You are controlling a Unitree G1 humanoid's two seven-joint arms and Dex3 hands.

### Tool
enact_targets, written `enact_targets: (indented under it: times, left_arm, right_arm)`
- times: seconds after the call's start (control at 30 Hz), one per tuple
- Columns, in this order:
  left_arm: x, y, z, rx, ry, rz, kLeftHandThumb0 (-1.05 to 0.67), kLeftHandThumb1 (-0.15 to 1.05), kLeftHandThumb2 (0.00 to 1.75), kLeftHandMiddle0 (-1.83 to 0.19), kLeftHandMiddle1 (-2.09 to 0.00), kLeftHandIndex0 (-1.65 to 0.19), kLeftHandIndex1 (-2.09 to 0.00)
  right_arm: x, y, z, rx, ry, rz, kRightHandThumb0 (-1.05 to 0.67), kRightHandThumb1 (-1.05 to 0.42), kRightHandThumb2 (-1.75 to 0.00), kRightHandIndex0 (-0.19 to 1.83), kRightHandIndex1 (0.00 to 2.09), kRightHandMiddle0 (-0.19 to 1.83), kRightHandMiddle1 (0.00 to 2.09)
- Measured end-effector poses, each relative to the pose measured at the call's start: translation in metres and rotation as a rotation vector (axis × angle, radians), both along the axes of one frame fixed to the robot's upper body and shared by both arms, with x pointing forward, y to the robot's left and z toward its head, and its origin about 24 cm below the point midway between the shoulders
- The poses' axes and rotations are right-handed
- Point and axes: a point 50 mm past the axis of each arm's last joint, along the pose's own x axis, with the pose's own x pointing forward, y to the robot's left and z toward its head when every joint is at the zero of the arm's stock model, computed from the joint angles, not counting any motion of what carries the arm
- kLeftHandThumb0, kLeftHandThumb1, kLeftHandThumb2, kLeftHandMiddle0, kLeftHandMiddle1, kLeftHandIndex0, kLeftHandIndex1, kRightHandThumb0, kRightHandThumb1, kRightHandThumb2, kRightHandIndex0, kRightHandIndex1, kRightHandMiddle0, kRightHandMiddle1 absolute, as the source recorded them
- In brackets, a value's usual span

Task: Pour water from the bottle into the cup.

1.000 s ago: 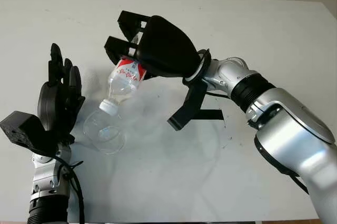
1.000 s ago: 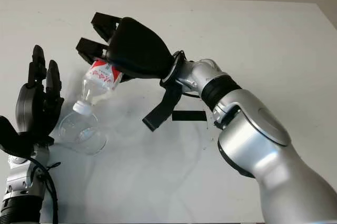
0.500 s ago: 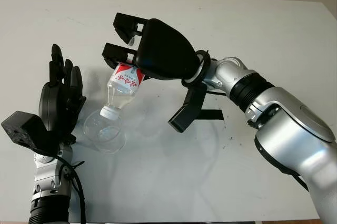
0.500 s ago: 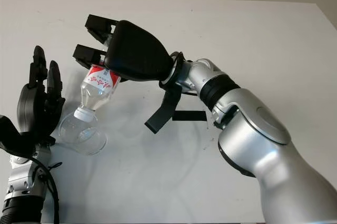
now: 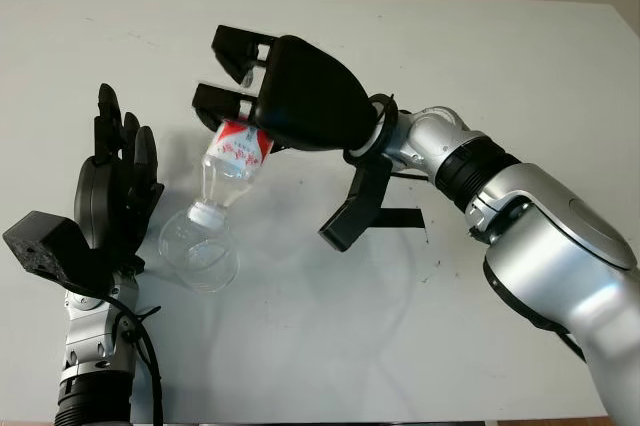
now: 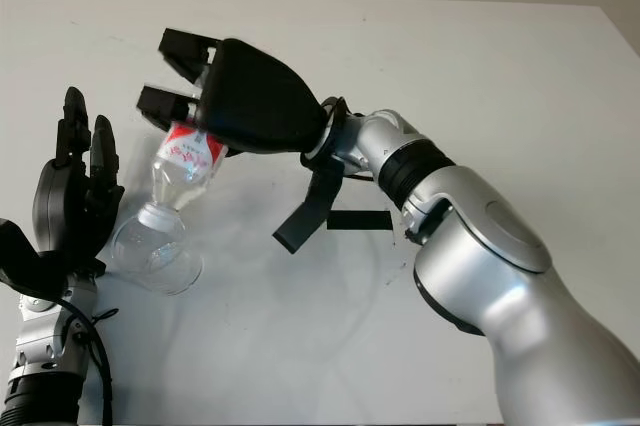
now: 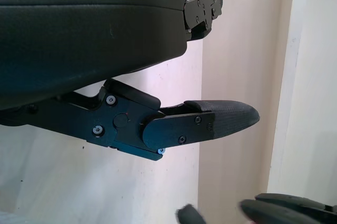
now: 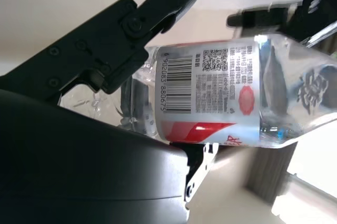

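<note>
Here we are tipping the bottle (image 5: 232, 158), clamped in our right hand (image 5: 262, 96), over the cup (image 5: 198, 251); keeping its cap (image 5: 203, 212) above the rim seems wise, left hand (image 5: 110, 191) open beside

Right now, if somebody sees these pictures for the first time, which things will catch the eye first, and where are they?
The right hand stands out first, above the middle of the white table, holding a clear bottle with a red and white label, tilted neck down. The bottle's white cap sits at the rim of a clear cup standing on the table below it. The left hand is open, upright just beside the cup.
</note>
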Motion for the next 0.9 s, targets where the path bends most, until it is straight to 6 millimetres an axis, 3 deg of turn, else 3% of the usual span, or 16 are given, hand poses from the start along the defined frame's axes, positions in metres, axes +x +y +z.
enact_targets:
  times: [0.07, 0.37, 0.7, 0.9]
  left_arm:
    - [0.000, 0.000, 0.000, 0.000, 0.000, -0.002, -0.74, 1.05, 0.51, 0.19, -0.02, 0.19, 0.00]
    - [0.000, 0.000, 0.000, 0.001, -0.001, -0.004, -0.74, 1.05, 0.51, 0.19, -0.02, 0.19, 0.00]
    - [-0.001, 0.003, 0.001, -0.003, -0.003, -0.012, -0.75, 1.05, 0.51, 0.19, -0.03, 0.19, -0.01]
    - [-0.001, 0.004, 0.000, -0.009, -0.001, -0.012, -0.74, 1.05, 0.51, 0.19, -0.02, 0.19, -0.01]
  right_arm:
    - [0.003, -0.004, -0.002, 0.069, 0.134, -0.024, -0.40, -1.05, -0.26, 1.27, 2.09, 1.16, 2.09]
    - [0.021, -0.033, -0.020, 0.365, 0.802, -0.051, -0.33, -1.05, -0.36, 1.16, 2.09, 0.91, 2.09]
    - [0.027, -0.069, -0.045, 0.550, 1.275, 0.043, -0.35, -1.05, -0.41, 1.15, 2.09, 0.85, 2.09]
    - [0.016, -0.088, -0.065, 0.614, 1.597, 0.130, -0.37, -1.05, -0.42, 1.18, 2.09, 0.88, 2.09]
